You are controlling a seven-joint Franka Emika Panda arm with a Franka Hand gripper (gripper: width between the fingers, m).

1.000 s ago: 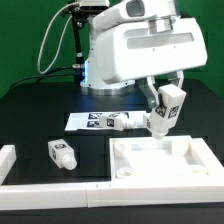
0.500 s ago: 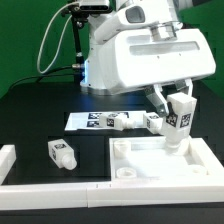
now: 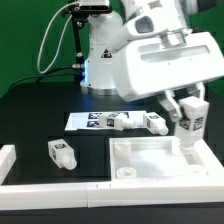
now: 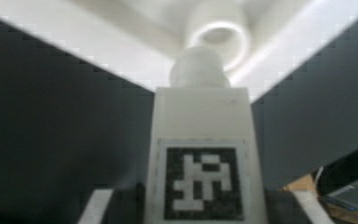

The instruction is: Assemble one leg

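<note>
My gripper is shut on a white leg with a black-and-white tag, holding it upright over the far right corner of the large white panel. In the wrist view the leg fills the middle, its narrower round end pointing at a round corner socket of the panel. Two more legs lie by the marker board. Another leg lies on the table on the exterior view's left.
A white rim piece runs along the front left of the table. The robot's white base and cables stand behind the marker board. A green wall is at the back.
My gripper has carried the leg toward the exterior view's right, from above the panel's far edge to over its far right corner.
</note>
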